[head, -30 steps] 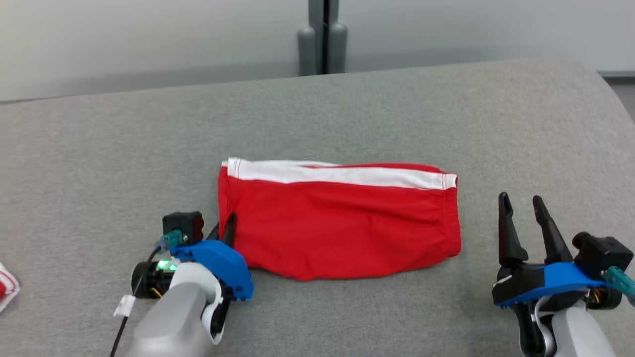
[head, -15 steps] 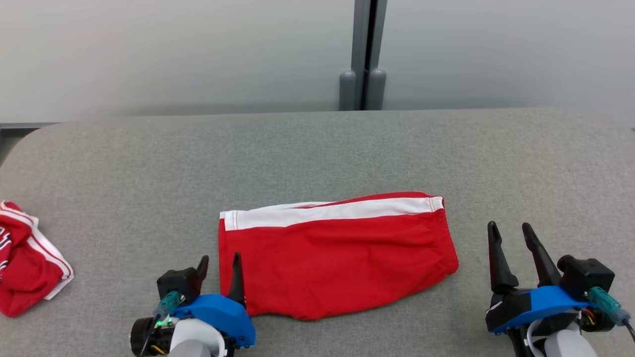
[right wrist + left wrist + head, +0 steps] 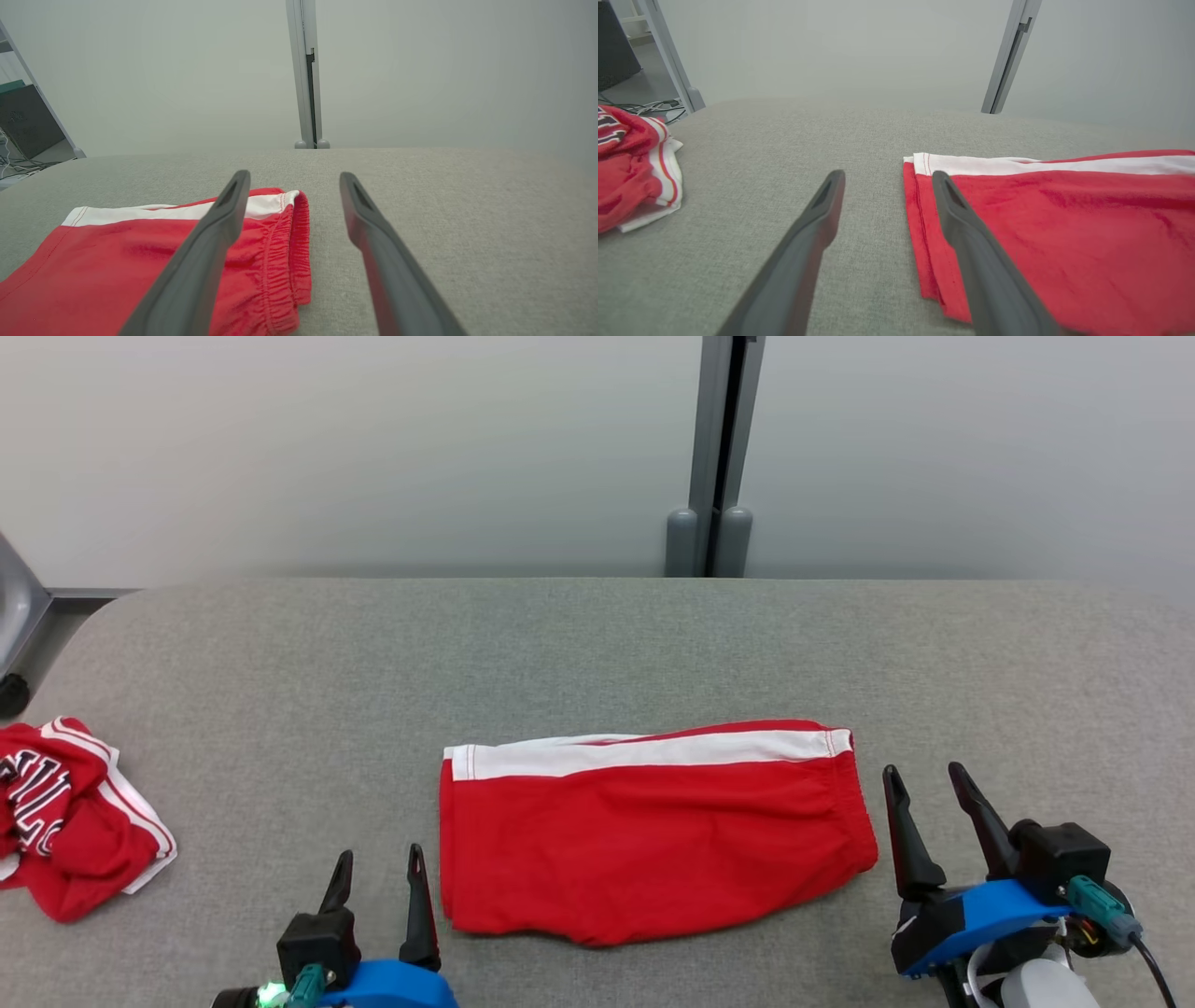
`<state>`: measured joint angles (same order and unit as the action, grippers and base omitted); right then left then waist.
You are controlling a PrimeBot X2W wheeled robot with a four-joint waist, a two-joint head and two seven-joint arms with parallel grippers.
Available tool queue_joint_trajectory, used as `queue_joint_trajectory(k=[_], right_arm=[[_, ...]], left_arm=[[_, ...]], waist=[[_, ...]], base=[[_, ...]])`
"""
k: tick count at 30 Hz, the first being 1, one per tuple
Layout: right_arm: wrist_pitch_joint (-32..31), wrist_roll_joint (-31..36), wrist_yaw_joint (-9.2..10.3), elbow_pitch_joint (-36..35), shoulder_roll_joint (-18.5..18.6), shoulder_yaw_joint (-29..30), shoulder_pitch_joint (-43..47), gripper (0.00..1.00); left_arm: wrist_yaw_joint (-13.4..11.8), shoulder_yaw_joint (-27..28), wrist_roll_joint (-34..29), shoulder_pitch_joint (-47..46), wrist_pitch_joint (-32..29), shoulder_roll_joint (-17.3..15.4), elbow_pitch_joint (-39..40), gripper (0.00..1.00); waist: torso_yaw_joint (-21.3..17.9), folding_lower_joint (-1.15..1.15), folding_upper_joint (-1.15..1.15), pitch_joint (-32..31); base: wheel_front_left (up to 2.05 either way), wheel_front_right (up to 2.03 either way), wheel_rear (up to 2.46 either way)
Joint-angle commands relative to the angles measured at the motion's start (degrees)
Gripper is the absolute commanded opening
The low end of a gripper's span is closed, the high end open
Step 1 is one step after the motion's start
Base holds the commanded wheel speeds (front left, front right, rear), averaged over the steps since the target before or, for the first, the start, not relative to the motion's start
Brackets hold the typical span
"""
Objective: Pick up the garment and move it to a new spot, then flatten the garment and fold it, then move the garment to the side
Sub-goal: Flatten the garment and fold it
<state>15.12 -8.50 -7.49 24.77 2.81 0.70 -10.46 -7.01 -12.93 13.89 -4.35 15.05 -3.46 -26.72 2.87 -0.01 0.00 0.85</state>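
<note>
two red garments: folded garment [image 3: 653, 840] centre, crumpled garment [image 3: 65, 821] far left. left pincer [image 3: 380, 851], right pincer [image 3: 922, 769] both spread apart, empty.

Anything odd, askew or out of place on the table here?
One thing: a crumpled red-and-white garment lies bunched, unfolded, at the left edge of the table. The folded red garment lies flat mid-table, slightly askew, between the open left gripper and right gripper.

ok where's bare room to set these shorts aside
Widest: the strip between the folded shorts and the table far edge. Also free: between the shorts and the crumpled red garment. Tight: at each end, by the left hand and right hand.
</note>
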Motion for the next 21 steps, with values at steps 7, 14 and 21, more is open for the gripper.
queue_joint_trajectory(k=[7, 14, 21], right_arm=[[0.0, 3.2, -0.01, 6.0, 0.2, 2.1, -4.4, 1.00], [0.0, 6.2, -0.01, 15.6, 0.2, 4.3, -8.4, 1.00], [-0.1, 3.5, -0.01, 22.8, 0.2, 3.4, -9.4, 1.00]], left_arm=[[1.7, -0.2, -2.6, -1.4, 0.2, 0.5, 1.3, 1.00], [1.2, -2.3, -0.7, -3.4, 0.2, 0.6, 1.9, 1.00], [0.7, -3.5, 0.1, -4.0, 0.2, 0.6, 2.4, 1.00]], waist=[[3.7, 0.01, 0.00, 4.6], [6.6, 0.01, 0.00, 8.4], [6.9, 0.01, 0.00, 10.1]], base=[[0.00, 0.00, 0.00], [0.00, 0.00, 0.00], [0.00, 0.00, 0.00]])
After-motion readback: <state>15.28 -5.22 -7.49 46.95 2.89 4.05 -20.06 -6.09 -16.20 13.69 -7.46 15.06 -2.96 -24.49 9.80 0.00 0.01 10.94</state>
